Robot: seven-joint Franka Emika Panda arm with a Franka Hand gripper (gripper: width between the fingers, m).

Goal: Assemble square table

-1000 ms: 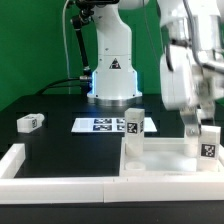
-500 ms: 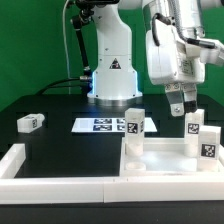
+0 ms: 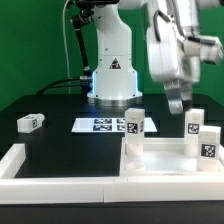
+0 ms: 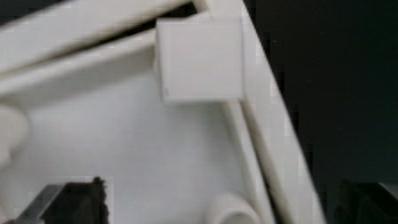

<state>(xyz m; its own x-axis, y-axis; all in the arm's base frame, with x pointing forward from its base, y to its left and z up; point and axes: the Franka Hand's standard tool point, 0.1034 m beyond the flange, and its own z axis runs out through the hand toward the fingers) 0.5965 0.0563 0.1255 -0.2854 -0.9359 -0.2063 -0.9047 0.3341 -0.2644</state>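
Observation:
The white square tabletop (image 3: 165,165) lies rim up at the exterior view's lower right. Three tagged white legs stand on it: one (image 3: 133,128) at its left corner, one (image 3: 195,122) at the back right, one (image 3: 208,143) at the front right. A fourth leg (image 3: 30,122) lies loose on the black table at the left. My gripper (image 3: 177,103) hangs open and empty above the tabletop, left of the two right legs. In the wrist view my gripper (image 4: 222,205) is over the tabletop's floor (image 4: 107,130), with one upright leg (image 4: 205,58) by the rim.
The marker board (image 3: 100,124) lies flat in front of the robot base (image 3: 112,75). Long low white wall bars (image 3: 45,172) run along the front and left. A black cable hangs at the back left.
My gripper has let go of the back right leg and risen up and to the exterior view's left. The leg stays standing on the tabletop.

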